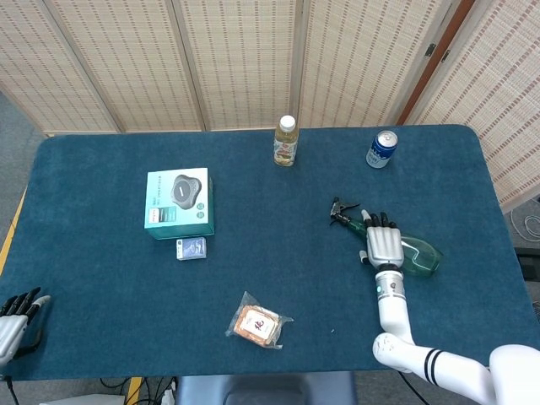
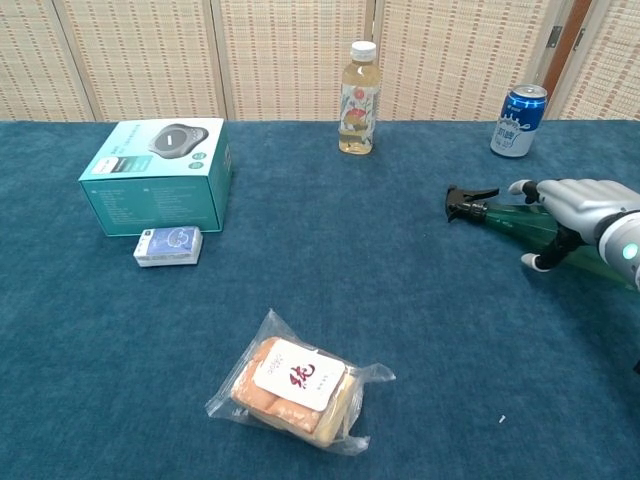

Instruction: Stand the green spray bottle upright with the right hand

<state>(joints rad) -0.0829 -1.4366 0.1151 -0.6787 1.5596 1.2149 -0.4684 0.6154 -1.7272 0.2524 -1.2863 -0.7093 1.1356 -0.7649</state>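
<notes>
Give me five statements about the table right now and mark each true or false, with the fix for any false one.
1. The green spray bottle lies on its side. True.
2. The right hand rests over the bottle. True.
3. The blue can is tipped over. False: it stands upright near the far edge.
4. The teal box sits right beside the spray bottle. False: it is on the opposite side of the table, with a small blue pack beside it.
5. The left hand holds the wrapped snack. False: it sits at the table's edge, apart from the snack.
</notes>
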